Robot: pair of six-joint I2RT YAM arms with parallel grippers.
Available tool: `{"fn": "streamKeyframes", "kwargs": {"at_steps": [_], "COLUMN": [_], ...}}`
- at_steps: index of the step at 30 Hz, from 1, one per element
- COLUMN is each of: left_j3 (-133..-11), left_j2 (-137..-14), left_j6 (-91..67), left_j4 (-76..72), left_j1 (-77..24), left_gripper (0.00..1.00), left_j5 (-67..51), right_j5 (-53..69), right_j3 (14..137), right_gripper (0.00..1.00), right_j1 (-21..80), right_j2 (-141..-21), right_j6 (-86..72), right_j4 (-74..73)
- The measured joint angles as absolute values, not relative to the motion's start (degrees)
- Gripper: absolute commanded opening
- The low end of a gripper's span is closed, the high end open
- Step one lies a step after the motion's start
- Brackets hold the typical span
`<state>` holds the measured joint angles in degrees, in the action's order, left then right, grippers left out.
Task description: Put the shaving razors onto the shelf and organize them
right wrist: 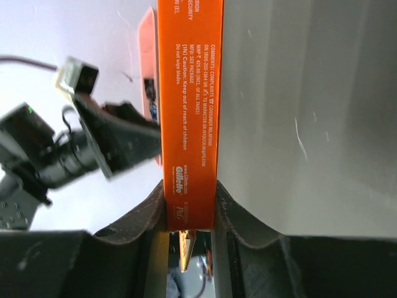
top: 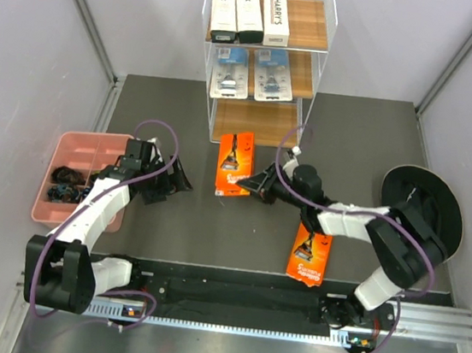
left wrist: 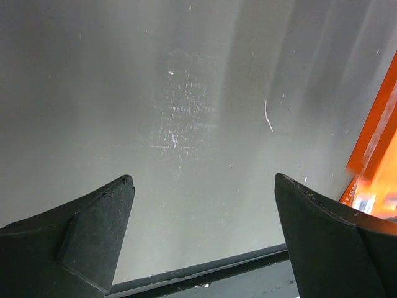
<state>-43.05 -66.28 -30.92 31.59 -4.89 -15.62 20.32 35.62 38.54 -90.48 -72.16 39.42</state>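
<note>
The bright orange card point(top: 235, 164), with a dark razor on it, is held up above the gray surface point(top: 185, 239) just in front of the shelf point(top: 314, 31). The right tool point(top: 250, 183) reaches in and pinches its edge. The left tool point(top: 176, 183) sits nearby, spread wide apart.

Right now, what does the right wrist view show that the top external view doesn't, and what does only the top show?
Only the right wrist view: the right gripper clamped on the edge of the held orange card, close enough to read its Gillette print. Only the top external view: the shelf with three white boxes on its top tier and two blister packs on the middle one, the second orange card by the right arm, the pink tray. Both: that card and the left gripper beyond it.
</note>
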Motion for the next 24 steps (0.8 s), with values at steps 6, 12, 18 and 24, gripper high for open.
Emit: {"fn": "streamKeyframes", "kwargs": {"at_steps": [6,12,18,24], "left_j3": [-42.85,-42.85,-42.85,-42.72], "left_j2": [-66.28,-66.28,-66.28,-66.28], "left_j6": [-30.22,-30.02,-29.98,-29.85], "left_j4": [31.62,31.62,31.62,31.55], "left_j1": [-4.78,-4.40,-4.21,-4.14], "left_gripper": [0.99,0.99,0.99,0.99], "left_j5": [-15.68,-16.25,-17.10,-17.87], "right_j5": [22.37,23.31,23.83,24.10], "right_j3": [48.12,57.23,63.92,72.55], "right_gripper": [0.00,0.00,0.00,0.00], "right_j1": [36.07,34.44,32.25,30.87], "right_j2": [-101.45,-109.95,-115.98,-122.17], "right_j6": [-72.05,-72.40,-72.62,-72.07], "right_j4": [40.21,40.12,37.19,32.62]}}
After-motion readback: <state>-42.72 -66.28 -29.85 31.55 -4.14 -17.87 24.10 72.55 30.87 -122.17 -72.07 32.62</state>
